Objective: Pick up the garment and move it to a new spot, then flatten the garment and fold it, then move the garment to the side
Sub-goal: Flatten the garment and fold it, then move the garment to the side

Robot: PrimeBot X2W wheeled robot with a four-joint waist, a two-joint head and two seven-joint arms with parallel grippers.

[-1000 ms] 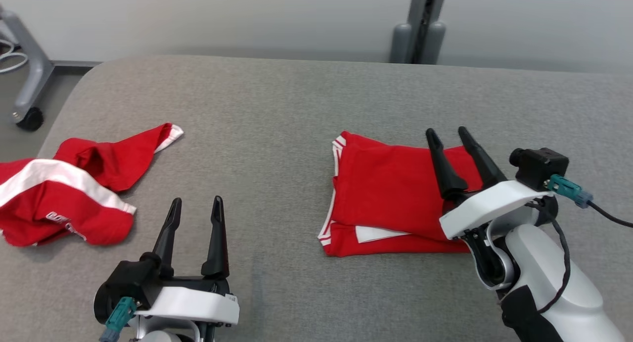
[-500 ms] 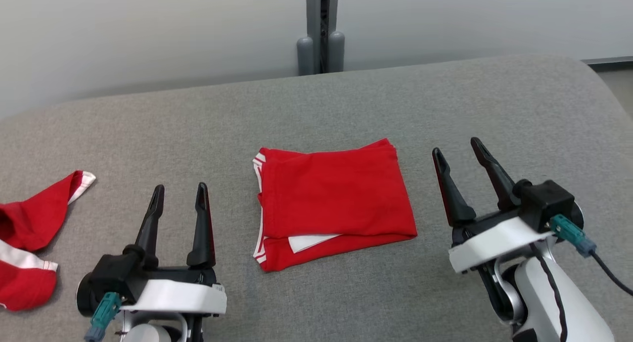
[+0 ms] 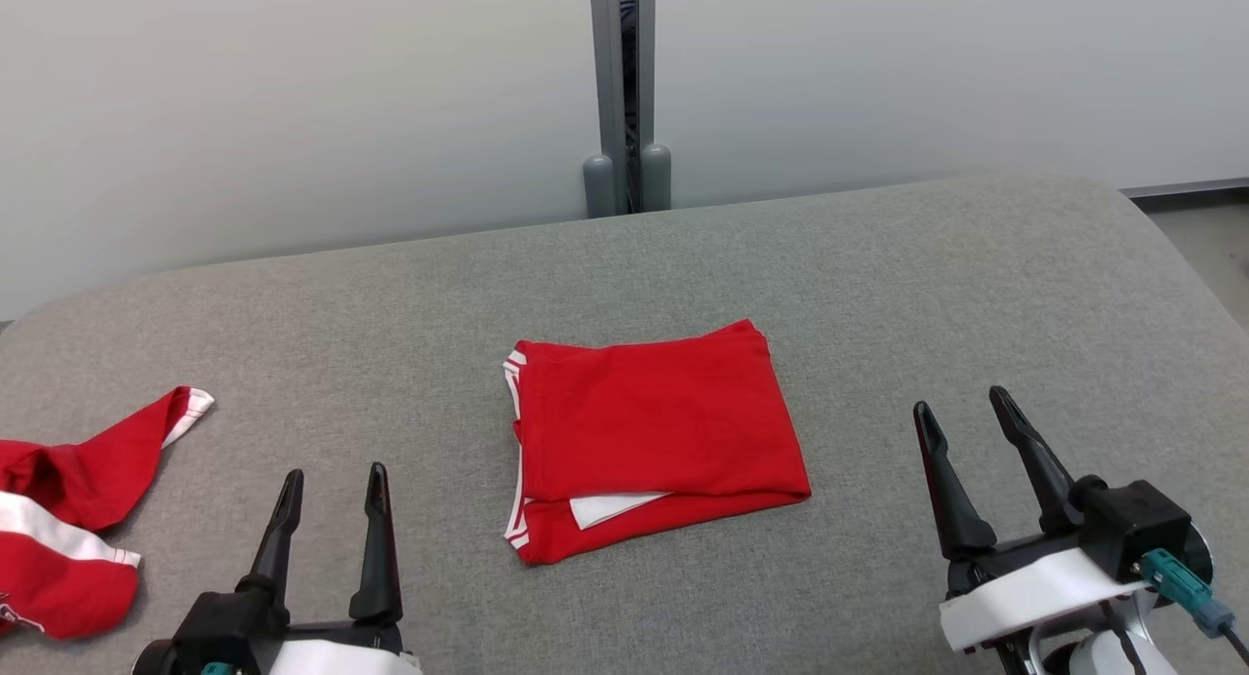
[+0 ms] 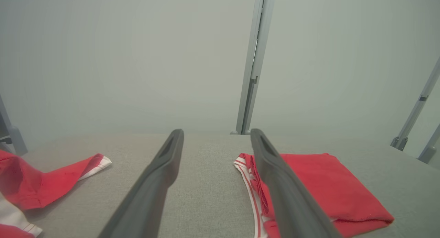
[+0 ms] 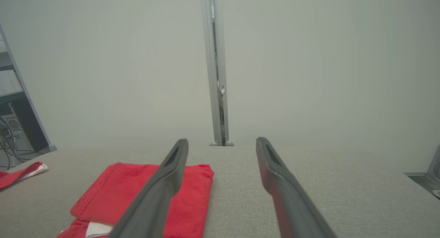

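Note:
A red garment (image 3: 654, 436) with white trim lies folded into a neat rectangle in the middle of the grey padded table (image 3: 878, 295). My left gripper (image 3: 334, 476) stands open near the front edge, to the left of the fold and apart from it. My right gripper (image 3: 961, 405) stands open to the right of the fold, also clear of it. In the left wrist view the folded garment (image 4: 316, 183) lies right of my open left gripper (image 4: 216, 133). In the right wrist view the folded garment (image 5: 110, 193) lies left of my open right gripper (image 5: 222, 142).
A second red and white garment (image 3: 68, 499) lies crumpled at the table's left edge, its loose end (image 4: 51, 183) toward the middle. A grey post (image 3: 624, 90) stands against the pale wall behind the table. The table's right end is rounded, with floor (image 3: 1210, 236) beyond.
The head camera has turned, so the whole picture shifted. My right gripper, which hung over the folded garment's right part, now stands off to its right. Both grippers stay open.

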